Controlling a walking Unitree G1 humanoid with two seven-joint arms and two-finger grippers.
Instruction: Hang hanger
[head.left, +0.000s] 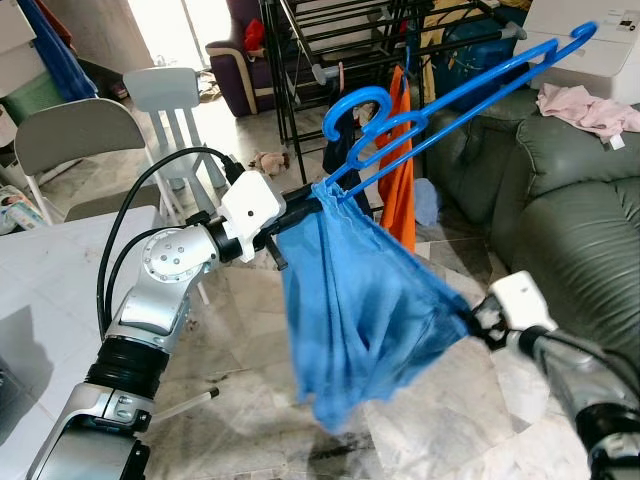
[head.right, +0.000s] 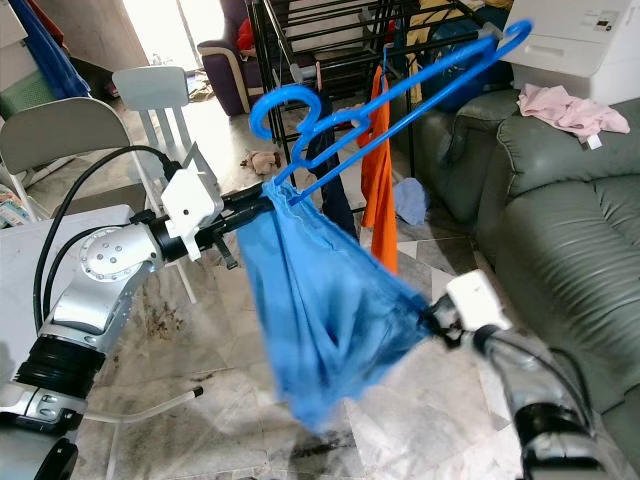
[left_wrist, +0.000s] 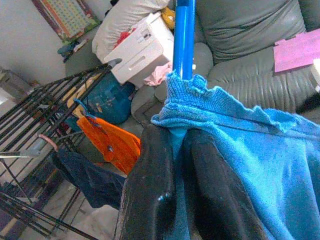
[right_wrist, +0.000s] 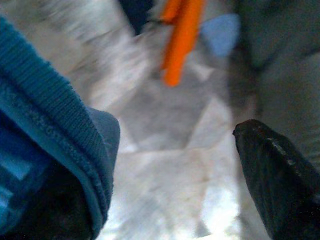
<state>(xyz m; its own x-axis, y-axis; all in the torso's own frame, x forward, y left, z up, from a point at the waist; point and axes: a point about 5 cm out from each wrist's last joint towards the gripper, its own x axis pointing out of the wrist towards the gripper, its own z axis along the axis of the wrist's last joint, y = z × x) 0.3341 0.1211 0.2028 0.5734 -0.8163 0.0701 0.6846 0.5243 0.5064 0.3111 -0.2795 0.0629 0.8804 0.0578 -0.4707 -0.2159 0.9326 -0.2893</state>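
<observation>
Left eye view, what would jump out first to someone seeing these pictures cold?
First, the bright blue cloth hanging mid-frame below a blue plastic hanger that slants up toward the grey sofa. The left gripper is shut on the cloth's collar and the hanger, while the right gripper is at the far end of the same open edge. Behind them, an orange garment hangs on a black drying rack.

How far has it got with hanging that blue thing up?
Done: only one end of the blue hanger is in the blue garment. In hand: the left gripper is shut on the garment's collar at the hanger, holding both up in the air, while the right gripper has its fingers open at the other corner of the garment's opening. Left: the hanger's hook is not yet on the black drying rack behind.
</observation>
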